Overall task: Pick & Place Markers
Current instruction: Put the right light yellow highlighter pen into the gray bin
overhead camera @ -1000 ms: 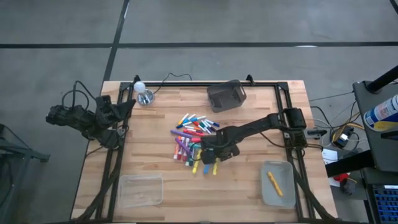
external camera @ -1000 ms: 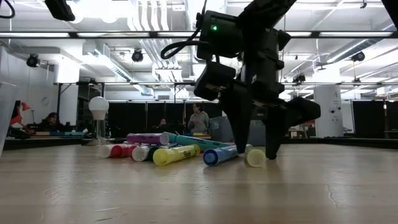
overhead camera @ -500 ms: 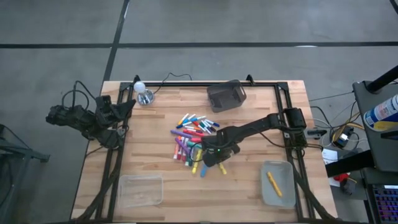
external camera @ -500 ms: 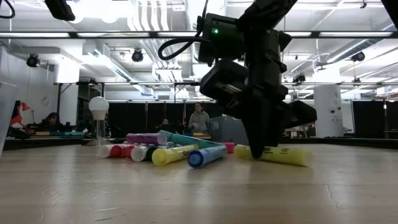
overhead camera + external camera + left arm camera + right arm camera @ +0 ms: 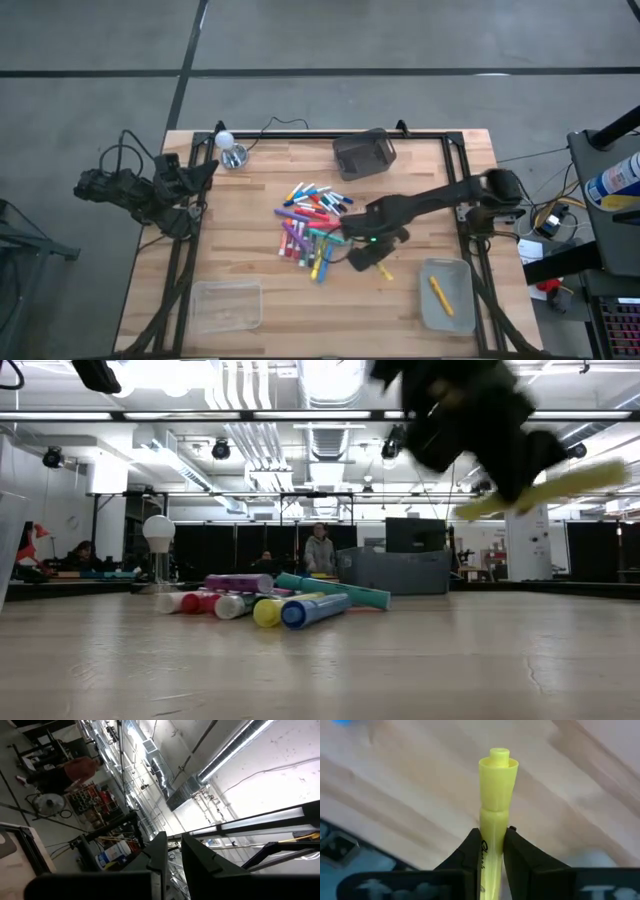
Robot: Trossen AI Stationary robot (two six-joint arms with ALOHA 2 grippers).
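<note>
A pile of markers [image 5: 308, 225] in many colours lies at the middle of the table, and the low view shows the markers [image 5: 270, 603] resting on their sides. My right gripper [image 5: 371, 261] hangs just right of the pile, shut on a yellow marker [image 5: 384, 271]. The low view shows that yellow marker [image 5: 545, 488] in the air. My left gripper [image 5: 174, 865] stays off the table's left edge beside its arm [image 5: 150, 190]. It points up at the ceiling, its fingers close together with nothing between them. My right gripper pinches the yellow marker's body [image 5: 491, 842] between its two fingers [image 5: 469, 854], behind the capped end [image 5: 498, 767]. The fingers come from above, slanting down, and lie across the marker. It is lifted clear of the table and tilted, one end higher [image 5: 610, 472].
A dark plastic bin [image 5: 363, 154] stands at the far middle, with a light bulb [image 5: 231, 150] at the far left. A clear tray [image 5: 227, 305] sits near left. A light grey tray [image 5: 447, 275], near right, holds one yellow-orange marker [image 5: 441, 296]. Bare wood lies between pile and trays.
My right gripper stood open around the yellow marker lying at the pile's near side, then shut on it. It has since risen and gone toward the table's right edge, rolling a little. The marker is lifted clear and tilted. A blue marker in the pile rolled slightly.
</note>
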